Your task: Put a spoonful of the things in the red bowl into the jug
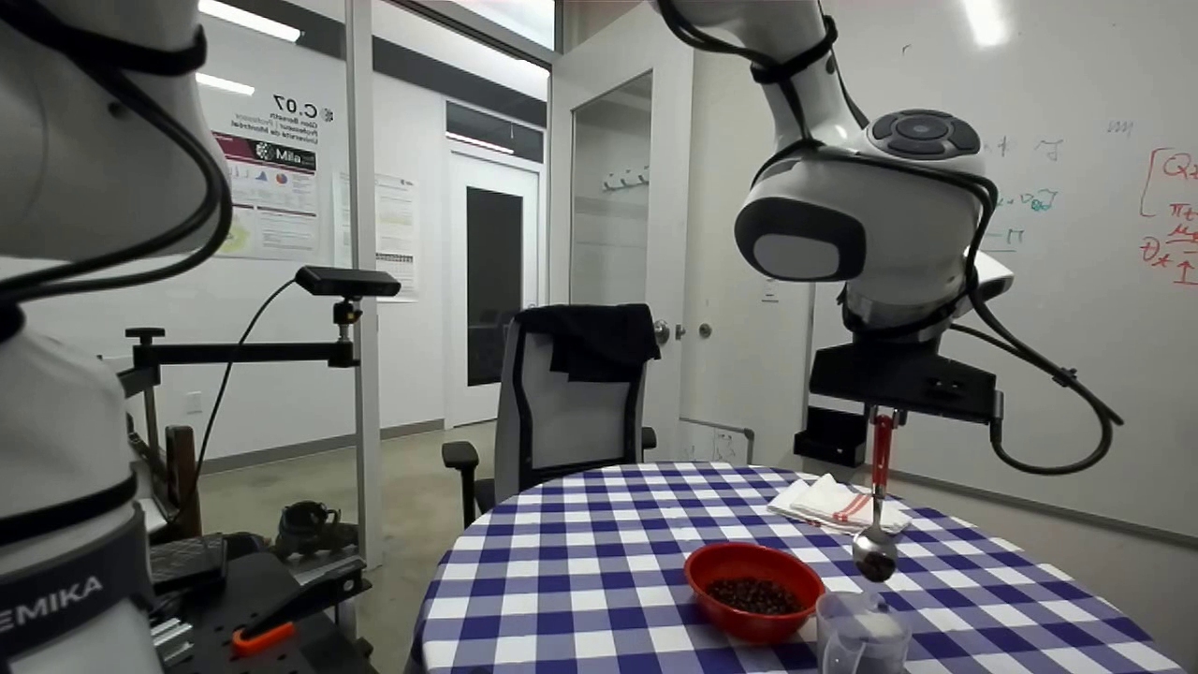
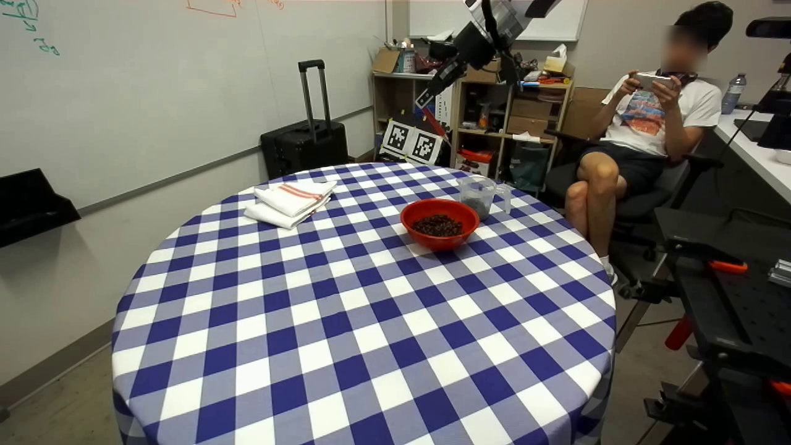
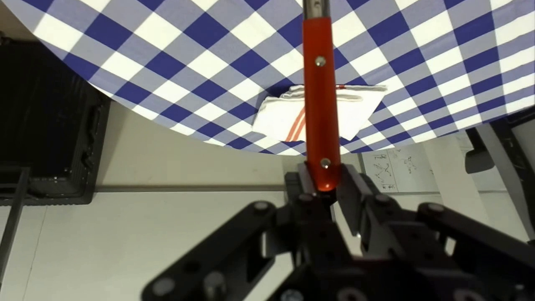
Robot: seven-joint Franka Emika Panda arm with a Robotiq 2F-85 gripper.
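On tablecloth (image 1: 571, 582), in an exterior view:
Jug (image 1: 861, 644) is placed right of bowl (image 1: 741, 627), towel (image 1: 825, 503) behind both.

Smooth white arm casings (image 1: 884, 220) carry black straps (image 1: 796, 58) and cables (image 1: 221, 197), plus 1 round dark button disc (image 1: 922, 133). A dark band (image 1: 65, 597) reads EMIKA. The fingers (image 3: 355, 198) have black links (image 3: 219, 240), grey pads (image 3: 306, 177) and round-headed screws (image 3: 261, 205).

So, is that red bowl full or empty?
Partly filled: in both exterior views, dark bits lie in the red bowl, below its rim.
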